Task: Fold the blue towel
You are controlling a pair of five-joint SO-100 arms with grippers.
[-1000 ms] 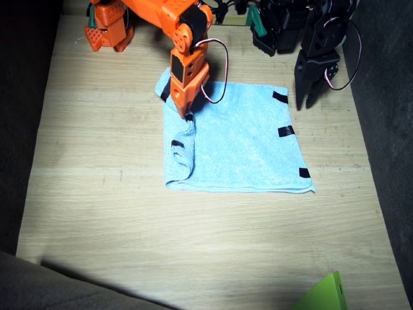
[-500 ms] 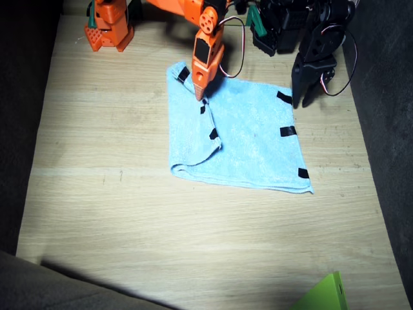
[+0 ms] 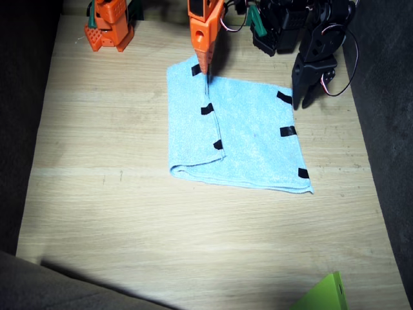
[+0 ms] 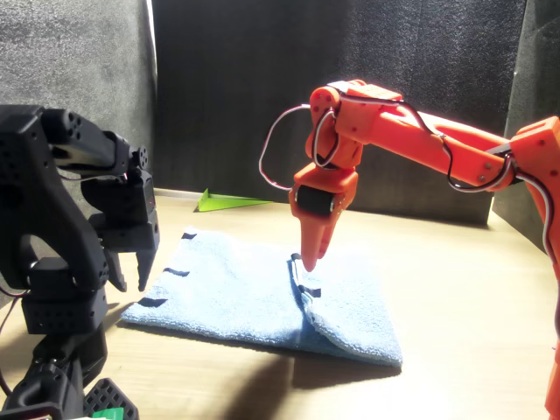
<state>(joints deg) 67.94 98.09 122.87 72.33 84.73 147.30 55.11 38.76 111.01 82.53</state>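
While the left claw [image 3: 308, 102] hangs parted, the right claw [image 3: 206, 71] hovers above the blue towel's [image 3: 251, 145] folded edge.

A pale wood-grain counter [image 3: 116, 213] carries a light cyan-blue rectangular terry towel [image 3: 251, 139], partly folded, with black tape marks. A lime-green flat piece [image 3: 326, 294] lies near one corner, well apart from the towel.

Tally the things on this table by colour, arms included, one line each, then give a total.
Orange: 1, the right arm
Black: 1, the left arm
Blue: 1, the blue towel
Lime-green: 1, the flat piece
Total: 4
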